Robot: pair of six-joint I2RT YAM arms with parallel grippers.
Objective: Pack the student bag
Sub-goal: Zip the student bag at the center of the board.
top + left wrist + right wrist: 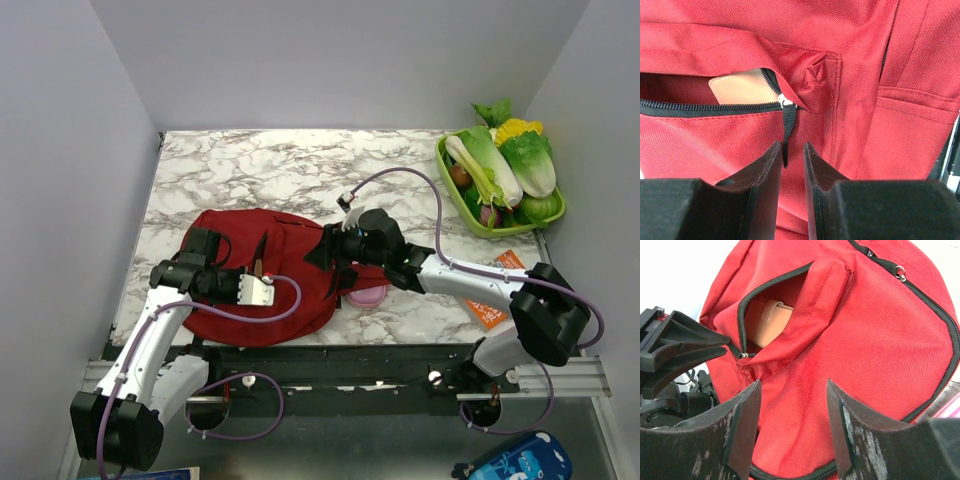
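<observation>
Bag: the large dark red fabric backpack (295,232) lies flat on the white marble tabletop (280,170), at the near edge between the two arms.
Pocket: the front pocket gapes open, and a flat tan leather-like case (742,86) is tucked inside behind the black zipper teeth.
Step in hand: by my reading the pocket is loaded and is now to be zipped shut.
Left fingers: the left gripper (790,156) is parted only by a narrow slot. The tip of the thin black webbing zipper pull (786,132) hangs into that slot, with daylight either side, so it is not pinched.
Right fingers: the right gripper (794,390) is spread wide above the bag's red cloth near the pocket, with nothing between the fingers.
Next move: the left fingers need to close on the pull and draw it along the track, while the right arm likely presses the cloth down to keep it taut.
In the way: the folded pocket flap bunches at the slider and could snag.
Around: a pink flat round item (370,297) peeks out beside the bag under the right arm. An orange booklet (490,312) lies further right. A green plastic tray (503,233) of vegetables sits at the far right corner, well apart.
</observation>
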